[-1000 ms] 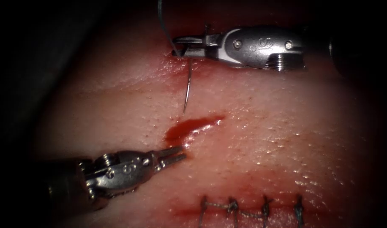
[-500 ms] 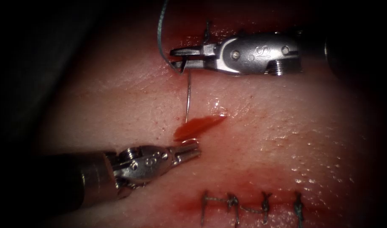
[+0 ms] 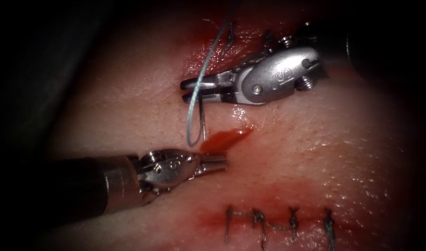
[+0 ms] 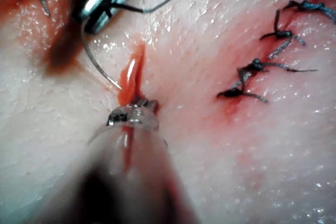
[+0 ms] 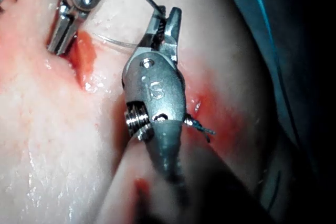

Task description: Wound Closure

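The right tool (image 3: 194, 90) is shut on the curved needle (image 3: 203, 118) near its thread end, above the cut (image 3: 224, 138). The needle hangs down from the jaws, its tip at the cut's left end on the tissue (image 3: 315, 153); I cannot tell if it has entered. Pale thread (image 3: 194, 93) loops down beside the needle. The left tool (image 3: 217, 162) is shut and holds nothing, its tip resting on the tissue just below the cut. The left wrist view has the left tool's tip (image 4: 134, 113) at the cut (image 4: 131, 77), with the needle (image 4: 92, 59) arcing toward it.
A row of dark finished stitches (image 3: 278, 225) runs along a closed wound near the lower edge, also in the left wrist view as stitches (image 4: 257, 72). Another stitch (image 3: 230, 32) sits above the right tool. Red fluid stains the tissue around both wounds.
The right tool came down toward the cut with the needle, bringing its tip to the cut's left end. The left tool moved right and its jaws closed. The thread loop dropped beside the needle.
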Robot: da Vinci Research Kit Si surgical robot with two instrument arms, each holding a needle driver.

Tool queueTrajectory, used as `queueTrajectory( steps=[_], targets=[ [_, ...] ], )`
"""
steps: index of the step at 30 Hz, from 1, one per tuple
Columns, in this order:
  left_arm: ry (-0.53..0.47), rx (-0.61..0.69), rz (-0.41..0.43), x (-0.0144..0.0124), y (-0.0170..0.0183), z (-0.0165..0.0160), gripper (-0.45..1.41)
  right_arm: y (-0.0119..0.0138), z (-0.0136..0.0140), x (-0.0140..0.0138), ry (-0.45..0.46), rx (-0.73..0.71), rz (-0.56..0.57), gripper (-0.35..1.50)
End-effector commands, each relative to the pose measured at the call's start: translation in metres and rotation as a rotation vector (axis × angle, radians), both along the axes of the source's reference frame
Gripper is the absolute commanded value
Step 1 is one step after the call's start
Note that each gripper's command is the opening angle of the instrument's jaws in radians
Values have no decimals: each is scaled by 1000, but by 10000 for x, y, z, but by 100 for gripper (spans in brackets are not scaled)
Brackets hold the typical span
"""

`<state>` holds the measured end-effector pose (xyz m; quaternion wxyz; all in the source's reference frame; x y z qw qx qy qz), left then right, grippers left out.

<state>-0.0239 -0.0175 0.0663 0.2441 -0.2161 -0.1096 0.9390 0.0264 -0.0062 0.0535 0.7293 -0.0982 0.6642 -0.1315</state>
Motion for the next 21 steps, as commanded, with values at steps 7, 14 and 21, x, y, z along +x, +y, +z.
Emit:
queueTrajectory(
  steps=[7, 14, 21],
  targets=[
    [11, 9, 1, -1, -11, -6, 14, -1, 9, 9, -15, -83, -56, -35],
    [16, 18, -9, -5, -15, -20, 14, -4, 17, 9, -55, -153, -101, -35],
    [17, 21, -10, -5, -14, -24, 14, -11, 29, 10, -65, -204, -104, -35]
  ],
)
